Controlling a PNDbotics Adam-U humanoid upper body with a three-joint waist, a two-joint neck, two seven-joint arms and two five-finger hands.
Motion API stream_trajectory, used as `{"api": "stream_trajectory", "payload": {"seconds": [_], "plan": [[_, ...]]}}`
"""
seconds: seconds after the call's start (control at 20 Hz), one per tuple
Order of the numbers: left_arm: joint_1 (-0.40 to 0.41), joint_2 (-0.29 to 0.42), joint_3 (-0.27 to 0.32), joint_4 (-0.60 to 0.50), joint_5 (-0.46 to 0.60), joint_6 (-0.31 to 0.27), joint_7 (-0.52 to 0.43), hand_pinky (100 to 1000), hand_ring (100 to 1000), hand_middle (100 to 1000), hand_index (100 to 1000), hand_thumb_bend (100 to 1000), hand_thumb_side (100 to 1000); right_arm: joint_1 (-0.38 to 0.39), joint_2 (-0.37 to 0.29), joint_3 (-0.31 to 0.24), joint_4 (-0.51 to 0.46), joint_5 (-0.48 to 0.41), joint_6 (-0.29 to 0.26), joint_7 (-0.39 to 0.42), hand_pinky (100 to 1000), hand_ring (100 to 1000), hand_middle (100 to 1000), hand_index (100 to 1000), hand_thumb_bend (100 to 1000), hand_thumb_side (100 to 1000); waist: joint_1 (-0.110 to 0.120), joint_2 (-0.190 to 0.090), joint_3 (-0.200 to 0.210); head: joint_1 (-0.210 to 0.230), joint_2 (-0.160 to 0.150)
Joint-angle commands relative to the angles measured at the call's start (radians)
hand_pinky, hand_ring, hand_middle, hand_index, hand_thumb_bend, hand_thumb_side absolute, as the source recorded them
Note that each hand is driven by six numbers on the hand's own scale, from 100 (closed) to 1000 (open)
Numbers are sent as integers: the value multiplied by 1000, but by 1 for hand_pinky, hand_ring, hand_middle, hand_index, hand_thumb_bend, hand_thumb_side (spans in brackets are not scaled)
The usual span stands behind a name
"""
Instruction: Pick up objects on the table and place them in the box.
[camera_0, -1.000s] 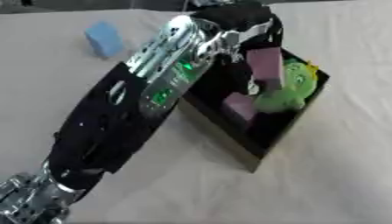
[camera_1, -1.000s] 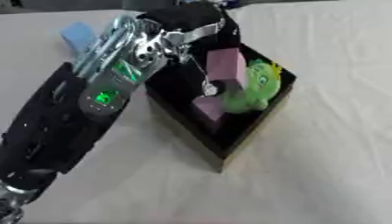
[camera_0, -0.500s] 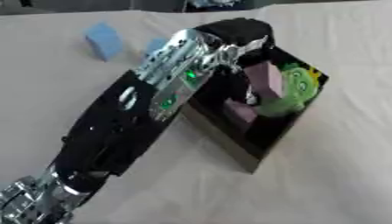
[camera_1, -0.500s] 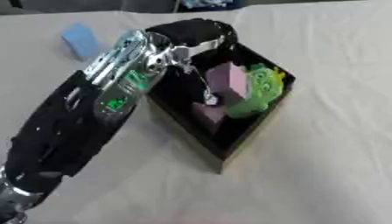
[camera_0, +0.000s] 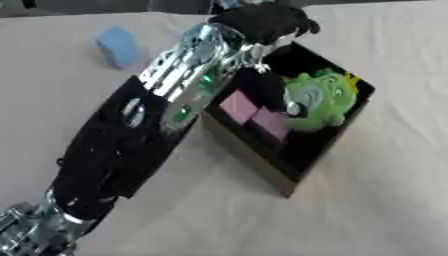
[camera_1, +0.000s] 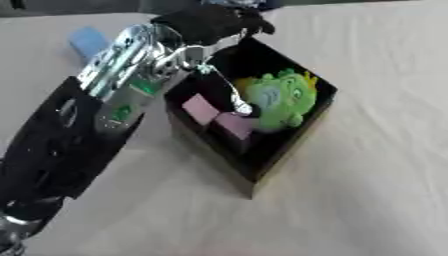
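A black box (camera_0: 262, 165) stands askew in the middle of the table. Inside it lie a green plush toy (camera_0: 317, 100) and two pink blocks (camera_0: 238, 106) side by side along the left wall. My left arm (camera_0: 175, 95) stretches from the lower left across the box's left edge. Its hand (camera_0: 262, 21) hovers over the box's far corner with nothing visible in it. A light blue block (camera_0: 116, 46) lies on the table to the far left of the box, left of my forearm. My right hand shows in neither view.
The beige cloth-covered table (camera_0: 385, 200) spreads to the right of and in front of the box. A dark strip runs along the table's far edge at the top.
A pink block that was held in my left hand now lies flat in the box beside the other pink one. The hand has opened over the box's far corner.
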Motion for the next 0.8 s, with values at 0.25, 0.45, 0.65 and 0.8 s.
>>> {"api": "stream_trajectory", "payload": {"seconds": [0.25, 0.45, 0.65, 0.8], "plan": [[-19, 121, 131, -113, 82, 89, 42, 895, 934, 861, 928, 455, 425, -3, -24, -14, -14, 2, -4, -9, 872, 814, 571, 763, 100, 557, -1, -38, 2, -17, -8], [-38, 218, 198, -31, 131, 163, 86, 850, 897, 848, 916, 403, 396, -1, -29, -17, -14, 4, -8, -13, 871, 814, 571, 763, 100, 556, 2, -37, 5, -29, -7], [-48, 298, 231, 76, 154, 188, 139, 848, 890, 852, 904, 425, 359, 1, -32, -18, -14, 9, -10, -14, 871, 814, 570, 762, 100, 556, 4, -32, 5, -35, -12], [-49, 351, 242, 163, 134, 191, 155, 861, 901, 863, 914, 501, 333, 2, -35, -18, -14, 13, -12, -15, 871, 814, 570, 762, 100, 555, 6, -28, 5, -34, -14]]}}
